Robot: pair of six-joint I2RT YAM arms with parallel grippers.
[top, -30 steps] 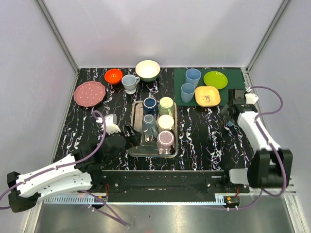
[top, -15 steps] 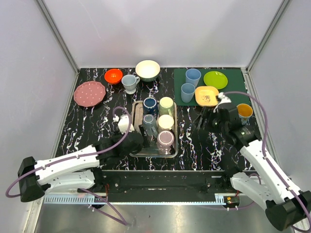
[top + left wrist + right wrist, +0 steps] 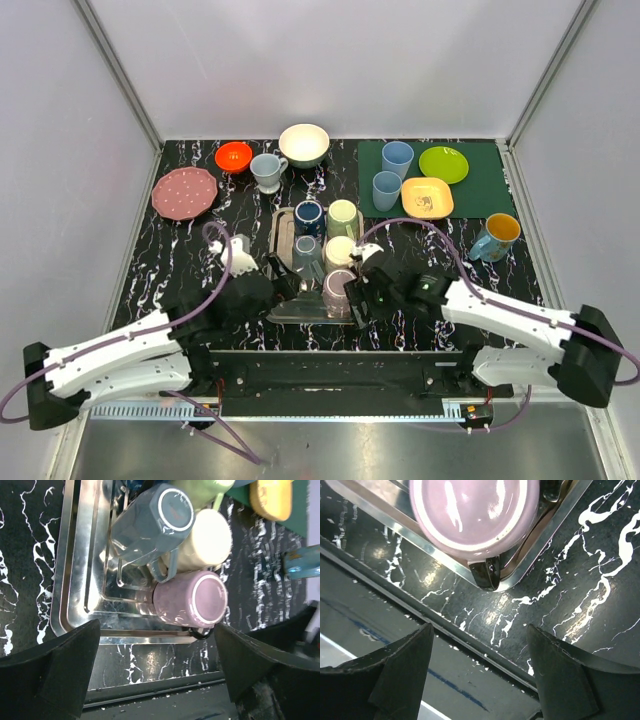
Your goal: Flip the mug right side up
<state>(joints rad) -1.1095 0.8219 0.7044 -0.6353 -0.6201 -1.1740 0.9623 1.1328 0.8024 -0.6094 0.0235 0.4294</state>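
Note:
A mauve mug [image 3: 340,287] stands upside down in the near right corner of a metal tray [image 3: 276,232]. Behind it stand a cream mug [image 3: 341,250], a grey-blue mug [image 3: 305,249], a dark blue mug [image 3: 308,215] and a green mug [image 3: 342,212]. My left gripper [image 3: 277,284] is open at the tray's near left edge. In the left wrist view [image 3: 156,630] the mauve mug [image 3: 192,600] lies just ahead of it. My right gripper [image 3: 357,292] is open beside the mauve mug's right side. In the right wrist view [image 3: 479,630] the mug's base [image 3: 475,510] and dark handle [image 3: 487,575] show ahead.
A blue mug with an orange inside [image 3: 497,237] stands upright at the right. A pale blue mug [image 3: 268,170], orange bowl [image 3: 234,156], white bowl [image 3: 304,145] and pink plate [image 3: 185,192] stand at the back left. A green mat [image 3: 482,185] holds cups and plates.
My right arm has swung from the far right, leaving the blue mug there, down to the tray's near right corner. My left gripper has shifted slightly along the tray's left edge.

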